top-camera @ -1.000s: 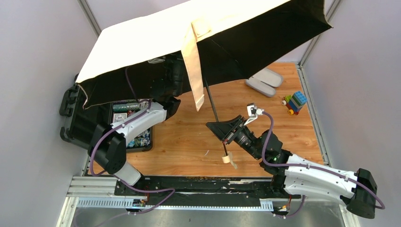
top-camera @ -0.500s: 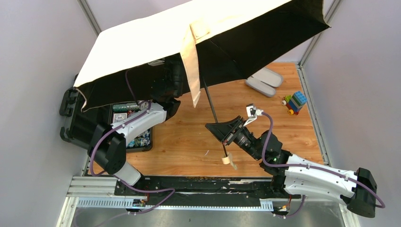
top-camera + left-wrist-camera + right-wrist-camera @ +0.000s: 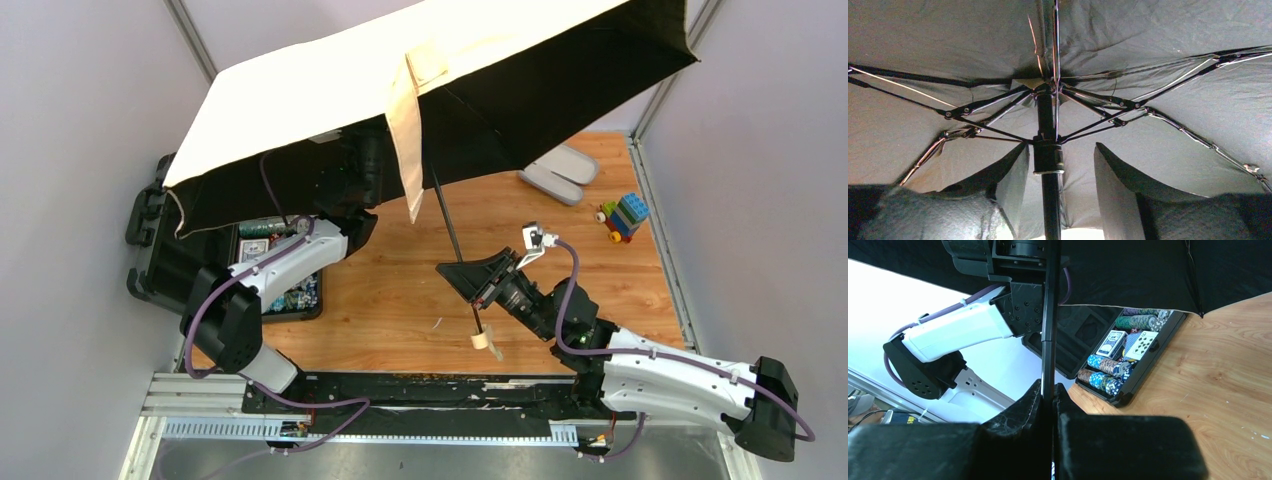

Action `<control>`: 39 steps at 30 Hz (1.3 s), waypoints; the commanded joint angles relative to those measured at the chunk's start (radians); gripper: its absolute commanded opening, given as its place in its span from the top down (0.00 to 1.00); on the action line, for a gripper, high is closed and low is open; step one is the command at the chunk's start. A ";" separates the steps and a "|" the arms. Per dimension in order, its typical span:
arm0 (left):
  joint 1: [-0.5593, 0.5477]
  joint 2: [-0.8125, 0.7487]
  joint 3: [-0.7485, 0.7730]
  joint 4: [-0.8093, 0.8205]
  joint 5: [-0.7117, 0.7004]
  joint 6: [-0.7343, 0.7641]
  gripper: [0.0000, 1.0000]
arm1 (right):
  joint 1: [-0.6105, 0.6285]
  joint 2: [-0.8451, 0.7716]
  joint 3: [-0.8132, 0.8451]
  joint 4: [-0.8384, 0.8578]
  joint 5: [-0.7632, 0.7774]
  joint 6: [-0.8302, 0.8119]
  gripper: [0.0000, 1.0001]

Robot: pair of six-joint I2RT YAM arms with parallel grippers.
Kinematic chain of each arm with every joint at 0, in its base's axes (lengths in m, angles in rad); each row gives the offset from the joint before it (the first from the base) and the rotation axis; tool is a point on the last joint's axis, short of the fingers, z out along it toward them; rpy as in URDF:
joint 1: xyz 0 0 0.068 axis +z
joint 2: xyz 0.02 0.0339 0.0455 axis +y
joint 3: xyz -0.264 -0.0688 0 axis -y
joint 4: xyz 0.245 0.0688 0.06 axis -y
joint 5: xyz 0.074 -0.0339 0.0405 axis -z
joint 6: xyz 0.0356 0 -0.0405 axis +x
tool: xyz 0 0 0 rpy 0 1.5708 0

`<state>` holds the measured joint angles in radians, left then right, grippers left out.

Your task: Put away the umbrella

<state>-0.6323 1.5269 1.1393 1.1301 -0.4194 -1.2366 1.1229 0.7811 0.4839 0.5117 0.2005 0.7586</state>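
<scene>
The umbrella (image 3: 330, 80) is open: beige on top, black underneath, with its strap tab (image 3: 407, 150) hanging down. Its thin black shaft (image 3: 447, 225) runs down to the small pale handle (image 3: 486, 341). My right gripper (image 3: 478, 290) is shut on the shaft low down, just above the handle; in the right wrist view (image 3: 1050, 395) the jaws pinch the shaft (image 3: 1049, 315). My left gripper (image 3: 1061, 146) is under the canopy, open, with its fingers (image 3: 1013, 172) either side of the shaft and the runner (image 3: 1048, 157), apart from both. The canopy hides it in the top view.
An open black case (image 3: 150, 260) holding poker chips and cards lies at the left under the canopy; it also shows in the right wrist view (image 3: 1158, 347). A lilac-grey oval case (image 3: 558, 172) and a toy block vehicle (image 3: 622, 216) lie at the back right. Walls stand close on both sides.
The canopy's left edge has shifted a little to the right, and the left arm has moved slightly. The right gripper still holds the shaft in the same place.
</scene>
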 commanded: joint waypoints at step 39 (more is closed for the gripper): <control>0.046 -0.110 -0.030 -0.013 0.250 -0.076 1.00 | 0.005 0.037 0.271 -0.211 -0.064 -0.445 0.60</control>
<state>-0.5877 1.4578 1.1168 1.0447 -0.2268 -1.2705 1.1248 0.7929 0.6510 0.3138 0.1471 0.4053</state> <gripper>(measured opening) 0.066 0.371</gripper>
